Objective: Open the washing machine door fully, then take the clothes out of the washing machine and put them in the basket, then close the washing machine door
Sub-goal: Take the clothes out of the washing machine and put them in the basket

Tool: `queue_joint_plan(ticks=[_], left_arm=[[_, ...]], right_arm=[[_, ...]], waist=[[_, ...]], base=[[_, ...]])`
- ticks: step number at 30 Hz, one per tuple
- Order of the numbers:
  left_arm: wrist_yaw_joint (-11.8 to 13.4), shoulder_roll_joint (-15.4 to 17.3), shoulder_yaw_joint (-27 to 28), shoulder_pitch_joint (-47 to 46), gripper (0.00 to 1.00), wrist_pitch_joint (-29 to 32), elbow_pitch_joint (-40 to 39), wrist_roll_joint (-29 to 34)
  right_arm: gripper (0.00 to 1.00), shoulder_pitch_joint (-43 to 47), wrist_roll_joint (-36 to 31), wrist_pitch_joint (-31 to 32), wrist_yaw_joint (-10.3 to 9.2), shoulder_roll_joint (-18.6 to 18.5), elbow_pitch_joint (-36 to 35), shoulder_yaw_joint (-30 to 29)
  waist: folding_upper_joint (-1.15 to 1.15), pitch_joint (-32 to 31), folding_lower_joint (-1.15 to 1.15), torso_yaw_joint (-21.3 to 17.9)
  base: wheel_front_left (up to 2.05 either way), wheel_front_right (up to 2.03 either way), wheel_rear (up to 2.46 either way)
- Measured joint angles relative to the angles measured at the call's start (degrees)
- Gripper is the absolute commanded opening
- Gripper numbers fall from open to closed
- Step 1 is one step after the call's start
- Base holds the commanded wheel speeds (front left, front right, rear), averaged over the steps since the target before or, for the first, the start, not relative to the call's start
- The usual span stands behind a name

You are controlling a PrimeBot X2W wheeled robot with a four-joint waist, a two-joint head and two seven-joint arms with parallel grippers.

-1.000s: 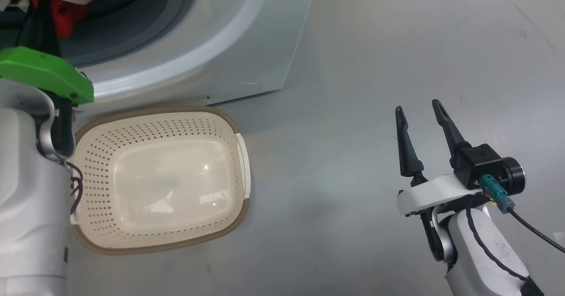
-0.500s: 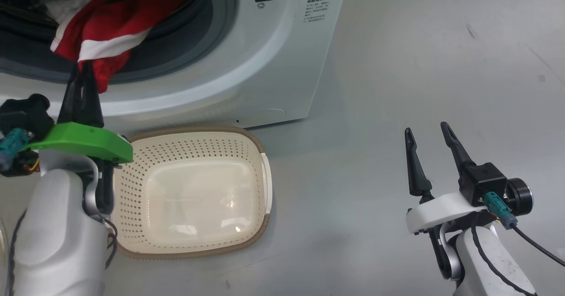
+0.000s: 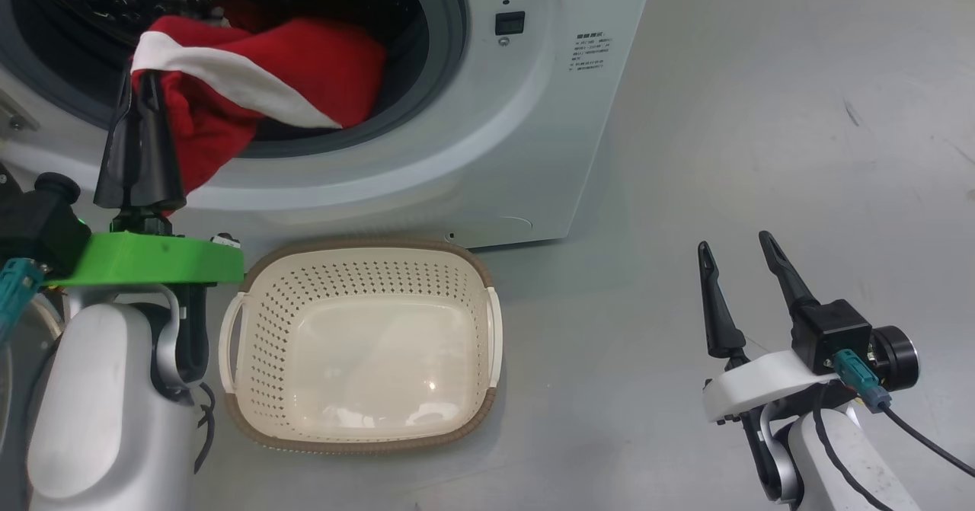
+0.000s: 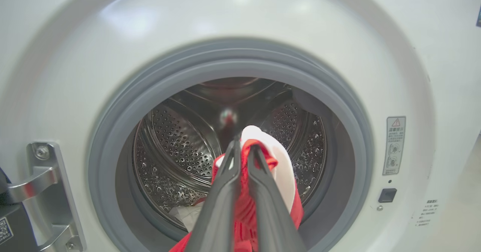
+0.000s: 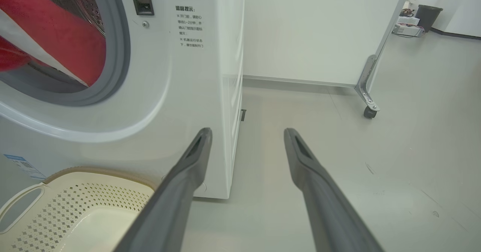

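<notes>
- A metal hinge (image 4: 39,192) is seen bolted to the front of the washing machine (image 3: 495,153), left of its round opening, in the left wrist view.
- The left gripper (image 3: 141,86) is held at the lower left of the opening, and its two dark fingers are pressed almost together on the clothes (image 3: 305,62). A fold of red cloth with a white stripe is pinched between the tips.
- In the left wrist view the same gripper (image 4: 242,147) is seen before the steel drum, with red and white cloth bunched around the fingertips.
- The red garment is draped from the gripped fold across the lower part of the opening and over the grey gasket. Its far end lies inside the drum.
- A piece of white fabric (image 4: 186,211) is seen low in the drum, behind the fingers.
- The basket (image 3: 366,246) is set on the floor (image 3: 724,115) just in front of the machine, below the opening, and its whole pale bottom is seen.
- The right gripper (image 3: 733,241) is held above the floor, well to the right of the basket. Its fingers are spread wide apart with nothing between them.
- In the right wrist view, a white panel on a caster (image 5: 370,111) is seen beyond the machine's right side.
</notes>
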Motion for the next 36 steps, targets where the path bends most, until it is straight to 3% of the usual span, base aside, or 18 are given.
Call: queue_joint_plan(ticks=[6, 12, 21, 36], left_arm=[[0.9, -0.2, -0.4, 3.1, 0.0, 0.0, -5.7, 0.4], [1.3, -0.6, -2.5, 7.7, 0.0, 2.2, -5.0, 0.2], [1.5, -1.5, -5.2, 13.1, 0.0, 7.2, 0.6, -3.2], [1.5, -1.6, -4.8, 10.1, 0.0, 10.2, 14.1, -5.5]], right_arm=[[1.0, 0.5, 0.0, 0.1, 0.0, -0.1, -0.4, 0.0], [1.0, 0.6, 0.0, 0.6, 0.0, -0.1, -1.0, 0.4], [1.0, 0.5, 0.0, 1.3, 0.02, 0.0, -2.4, 1.4], [1.0, -1.0, 0.0, 1.5, 0.12, 0.9, -4.0, 2.4]], waist=[[0.0, -0.3, 0.0, 0.6], [0.0, -0.2, 0.0, 0.8], [0.0, 1.7, 0.0, -0.1], [0.0, 6.7, 0.0, -4.5]], base=[[0.0, 0.0, 0.0], [0.0, 0.0, 0.0], [0.0, 0.0, 0.0], [0.0, 0.0, 0.0]])
